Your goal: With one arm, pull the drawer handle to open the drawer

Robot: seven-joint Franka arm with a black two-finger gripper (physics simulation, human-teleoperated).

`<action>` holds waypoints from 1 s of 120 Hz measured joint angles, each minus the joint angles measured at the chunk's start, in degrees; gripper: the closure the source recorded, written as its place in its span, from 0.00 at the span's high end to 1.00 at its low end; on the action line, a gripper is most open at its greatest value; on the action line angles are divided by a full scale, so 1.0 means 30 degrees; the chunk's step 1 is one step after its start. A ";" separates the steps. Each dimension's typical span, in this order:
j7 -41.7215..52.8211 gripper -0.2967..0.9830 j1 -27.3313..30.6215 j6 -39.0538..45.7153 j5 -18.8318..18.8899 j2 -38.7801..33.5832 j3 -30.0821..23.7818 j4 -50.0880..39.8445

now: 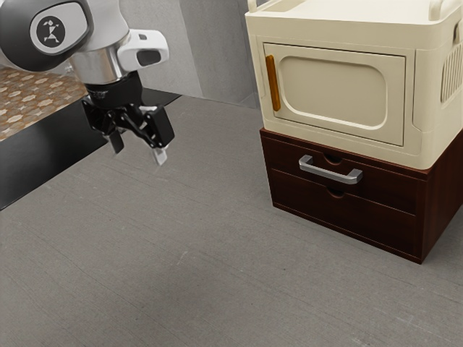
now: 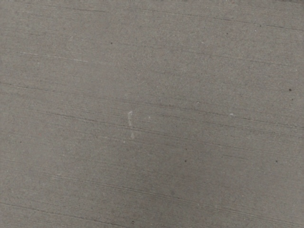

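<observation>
Sitting closed beneath the boxy cream cabinet (image 1: 333, 94), the dark-brown wooden top drawer (image 1: 387, 191) had its silver bar handle (image 1: 330, 174) untouched, so basically 0% done, whole pull left. My black 2-finger gripper (image 1: 137, 148) hung well away, spread wide, over the streaky grey tabletop (image 1: 181, 260); brown patterned tiles (image 1: 29, 94) lay beyond.

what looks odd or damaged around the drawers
Nothing looks spilled, broken or askew. One mild oddity: the upper drawer has a silver handle, while the lower drawer has only a notch.

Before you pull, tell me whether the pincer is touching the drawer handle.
No, the open pincer hangs well apart from the silver handle.
</observation>
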 joint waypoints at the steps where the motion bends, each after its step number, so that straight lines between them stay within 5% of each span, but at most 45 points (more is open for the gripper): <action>1: -0.0005 0.77 0.0000 0.0006 0.0000 0.0000 0.0000 0.0000; 26: -0.0085 0.77 0.0129 0.0086 -0.0197 0.0010 0.0004 0.0025; 50: -0.0732 0.77 0.0031 -0.1453 -0.0499 -0.0114 -0.0134 0.4702; 74: -0.6086 0.77 -0.0243 -0.2052 -0.1824 0.0510 -0.0207 0.4744; 120: -1.4075 0.77 0.0060 -0.0670 -0.2201 0.1413 -0.0376 0.3582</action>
